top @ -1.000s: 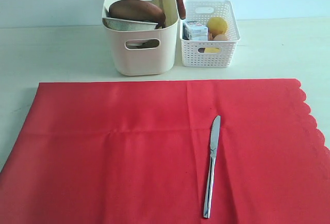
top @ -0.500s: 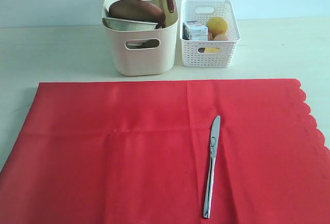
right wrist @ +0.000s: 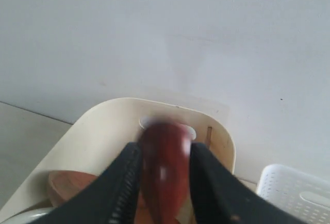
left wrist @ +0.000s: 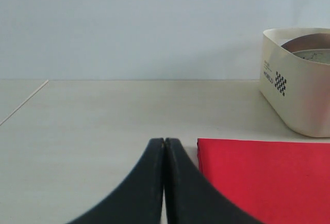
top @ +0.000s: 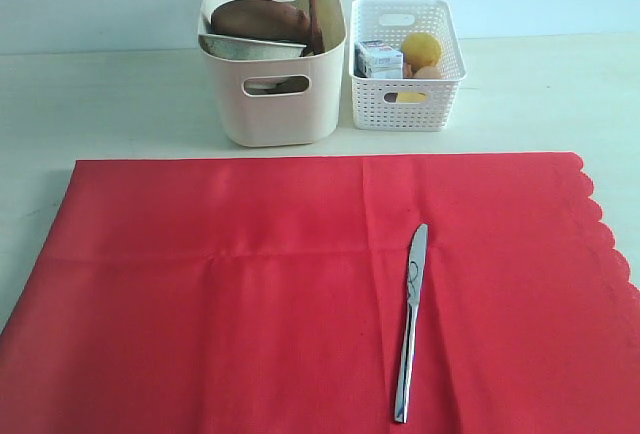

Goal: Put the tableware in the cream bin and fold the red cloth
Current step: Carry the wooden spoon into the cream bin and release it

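Partly: plate (top: 262, 19) and spoon (top: 312, 9) are seen in the cream bin (top: 230, 99); knife (top: 410, 314) lies on unfolded red cloth (top: 200, 284). Empty left fingers (left wrist: 144, 193) are pressed together; right fingers (right wrist: 121, 188) flank the spoon, grip unclear.

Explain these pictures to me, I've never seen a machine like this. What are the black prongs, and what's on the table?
This is a robot with two arms; each ends in a black two-fingered gripper. The wide picture comes from a camera off the arms: a table with a red cloth, a knife on it, a cream bin holding a plate, and a white basket of food. The other two come from cameras on the wrists. The left gripper is shut and empty, near the cloth. The right gripper hangs over the bin with a blurred spoon between its fingers; whether they grip it or have let go is unclear.
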